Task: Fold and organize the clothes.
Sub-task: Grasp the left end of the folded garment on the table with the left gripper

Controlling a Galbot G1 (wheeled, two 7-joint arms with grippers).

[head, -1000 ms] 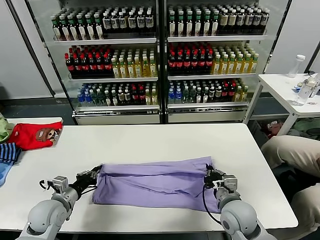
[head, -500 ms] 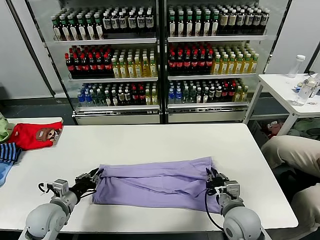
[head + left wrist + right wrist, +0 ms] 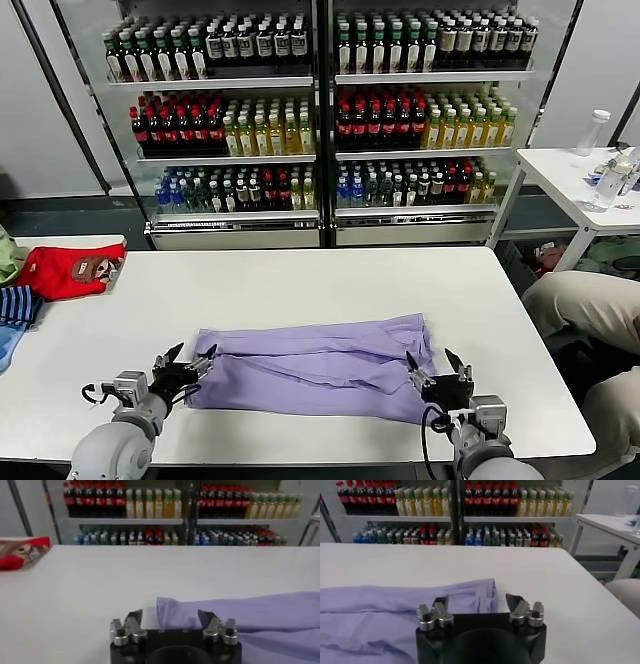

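Arms: both reach in from the near edge of the white worktop (image 3: 300,280), one at each end of the t-shirt
Left end effector (image 3: 187,365): jaws spread apart, holding nothing, at the shirt's left end; in the left wrist view (image 3: 170,620) the cloth's edge lies between the two fingers
Right end effector (image 3: 434,371): jaws likewise spread and empty, at the shirt's right end near the front edge; in the right wrist view (image 3: 477,605) the cloth corner sits between its fingers
T-shirt (image 3: 315,366): lavender, folded into a long band lying flat across the near middle of the worktop, running left to right, with loose creases along its length; plain side showing
Red garment (image 3: 70,270): with a cartoon face, at the far left of the worktop, well apart from the shirt
Blue striped garment (image 3: 15,308): at the left edge, just in front of the red one
Person's legs (image 3: 585,310): in beige trousers, beside the worktop's right end
Drinks coolers (image 3: 320,120): behind the worktop, shelves full of bottles
Side table (image 3: 570,175): white, far right, carrying a clear bottle (image 3: 593,131)
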